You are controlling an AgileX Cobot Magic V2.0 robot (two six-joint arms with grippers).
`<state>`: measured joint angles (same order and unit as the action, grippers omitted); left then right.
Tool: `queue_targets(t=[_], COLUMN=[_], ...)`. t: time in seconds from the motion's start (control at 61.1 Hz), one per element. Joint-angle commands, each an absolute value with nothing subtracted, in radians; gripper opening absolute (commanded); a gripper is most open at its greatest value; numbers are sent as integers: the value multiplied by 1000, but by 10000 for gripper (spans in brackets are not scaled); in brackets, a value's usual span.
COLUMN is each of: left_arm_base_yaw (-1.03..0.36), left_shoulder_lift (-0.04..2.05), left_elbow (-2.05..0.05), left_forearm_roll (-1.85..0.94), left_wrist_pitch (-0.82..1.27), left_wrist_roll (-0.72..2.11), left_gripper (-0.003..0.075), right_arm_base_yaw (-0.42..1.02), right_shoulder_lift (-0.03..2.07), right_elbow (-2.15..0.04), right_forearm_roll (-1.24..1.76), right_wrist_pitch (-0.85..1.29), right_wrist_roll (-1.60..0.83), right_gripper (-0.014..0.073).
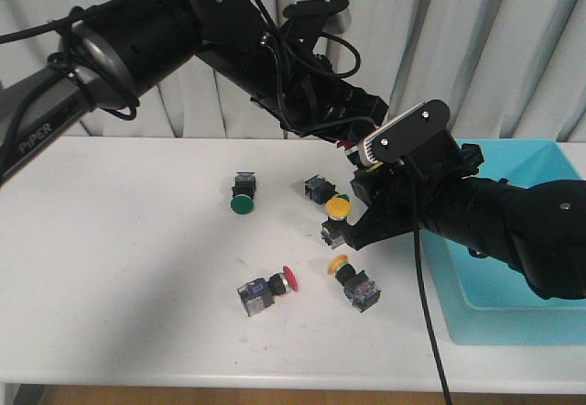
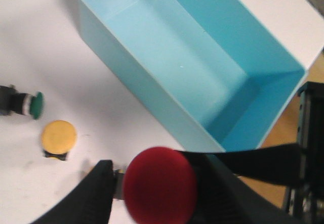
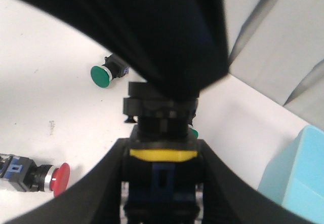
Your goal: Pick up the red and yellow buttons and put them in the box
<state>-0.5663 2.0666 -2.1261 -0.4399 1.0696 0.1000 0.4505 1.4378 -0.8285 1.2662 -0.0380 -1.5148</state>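
Left tool part open around (image 2: 154,183) red button (image 2: 160,184), right (image 3: 161,183) gripping yellow button (image 3: 162,154).

Bystanders on the white surface (image 1: 119,268)

Two green-capped switches lie on it — one (image 1: 243,193) out in the open at about 11 o'clock from the surface's middle, cap toward the near edge, black body behind it; the second (image 1: 317,187) at roughly 3 o'clock from the first, near it, partly hidden. Behind the far edge hangs a pale pleated curtain (image 1: 513,48) — across the whole 12 o'clock side.
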Motion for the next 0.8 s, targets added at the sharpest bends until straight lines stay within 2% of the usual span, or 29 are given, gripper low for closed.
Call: queue_targets(t=[0.0,0.213,0.327,0.458,0.573,0.688,0.786], left_arm_base_yaw=[-567,-567,-567,-567,-567,-567,-567], left_shoulder_lift=[1970,1898,1856,1803,1753,1729,1728], left_elbow=[-2157,-2157,-2157,-2157,-2157,-2157,-2157], left_forearm_roll=[-369,-346,-255,-63,145,378,477], left_wrist_pitch=[1016,987,989,1015,1036,1066,1114], left_wrist_roll=[116,115,115,91,40,-30,-78], left_gripper=[380,377,342,253,125,0,-8], right_arm_base_yaw=[444,444,442,441,441,441,432], right_shoulder_lift=[1400,1400,1400,1400,1400,1400,1400], right_elbow=[-862,-862,-862,-862,-862,-862,-862], right_forearm_roll=[1293,1294,1296,1345,1403,1452,1457], right_wrist_pitch=[-110,-125,-214,-379,-494,-522,-518], right_wrist_roll=[-1509,-1516,-1516,-1520,-1590,-1657,-1656], right_gripper=[-8,-8,-8,-6,-4,-3,-3])
